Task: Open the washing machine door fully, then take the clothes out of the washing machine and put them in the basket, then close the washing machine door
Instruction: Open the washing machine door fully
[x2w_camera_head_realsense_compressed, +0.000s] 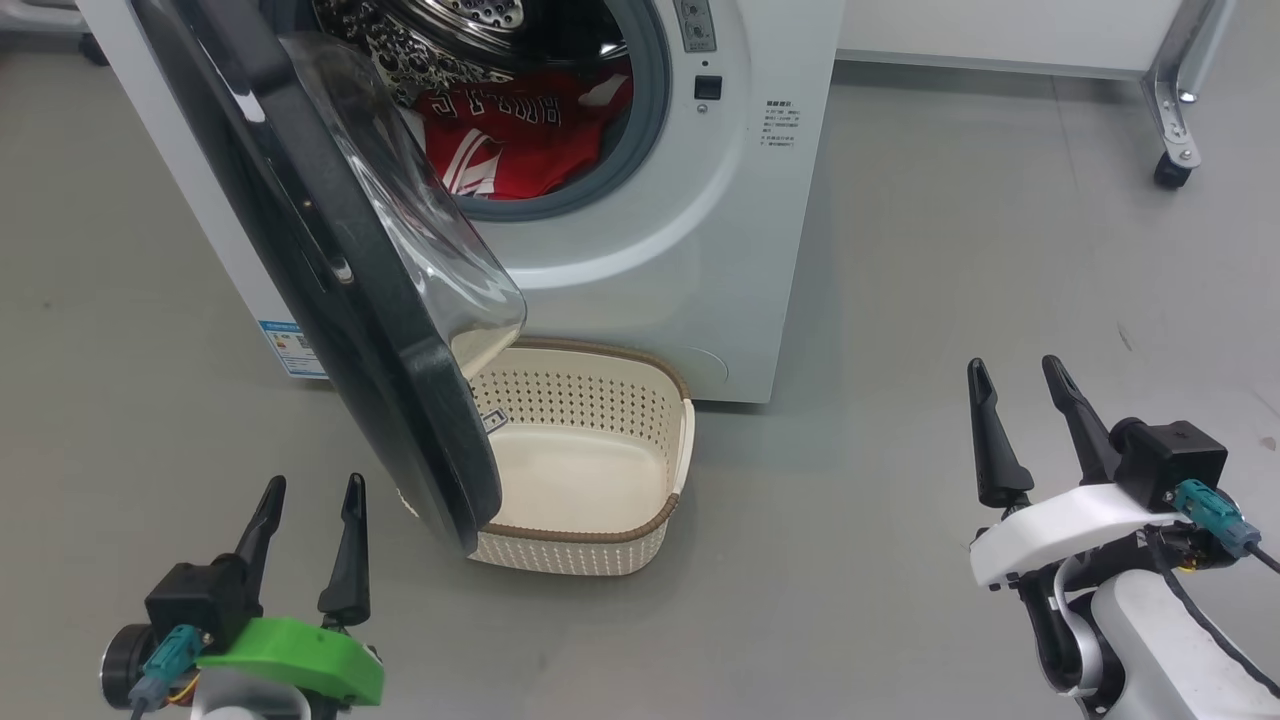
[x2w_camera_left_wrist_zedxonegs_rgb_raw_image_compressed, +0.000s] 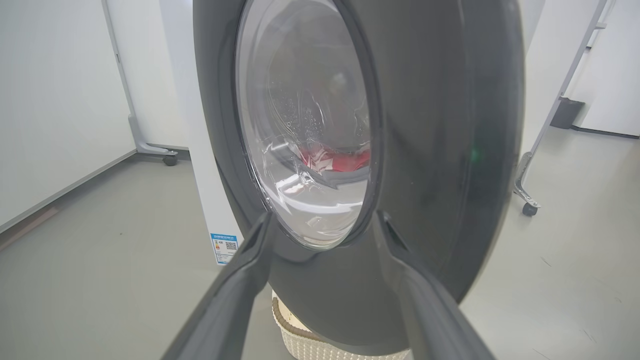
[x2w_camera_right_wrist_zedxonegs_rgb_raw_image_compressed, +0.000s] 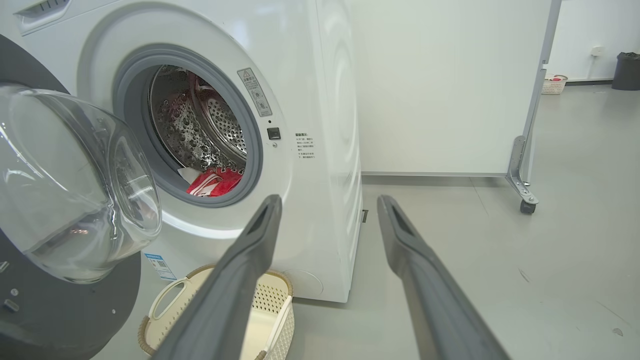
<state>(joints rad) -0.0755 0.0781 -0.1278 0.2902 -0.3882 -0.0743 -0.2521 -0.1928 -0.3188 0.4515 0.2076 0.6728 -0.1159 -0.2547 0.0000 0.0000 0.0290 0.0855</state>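
The white washing machine (x2w_camera_head_realsense_compressed: 720, 200) stands ahead with its black-rimmed door (x2w_camera_head_realsense_compressed: 330, 270) swung out towards me, partly open, its glass bowl (x2w_camera_right_wrist_zedxonegs_rgb_raw_image_compressed: 70, 185) bulging inward. Red clothes (x2w_camera_head_realsense_compressed: 520, 130) with white lettering lie in the steel drum (x2w_camera_right_wrist_zedxonegs_rgb_raw_image_compressed: 200, 125). The cream basket (x2w_camera_head_realsense_compressed: 600, 470) sits empty on the floor under the door's lower edge. My left gripper (x2w_camera_head_realsense_compressed: 308, 485) is open, just left of the door's bottom rim, facing the door's outer face (x2w_camera_left_wrist_zedxonegs_rgb_raw_image_compressed: 440, 150). My right gripper (x2w_camera_head_realsense_compressed: 1015, 370) is open and empty, in the air above the floor, in front and to the right of the machine.
A white partition on castor wheels (x2w_camera_head_realsense_compressed: 1172, 170) stands at the back right. A second small basket (x2w_camera_right_wrist_zedxonegs_rgb_raw_image_compressed: 554, 84) and a dark bin (x2w_camera_right_wrist_zedxonegs_rgb_raw_image_compressed: 627, 70) sit far off. Grey floor (x2w_camera_head_realsense_compressed: 900, 300) spreads to the right of the machine.
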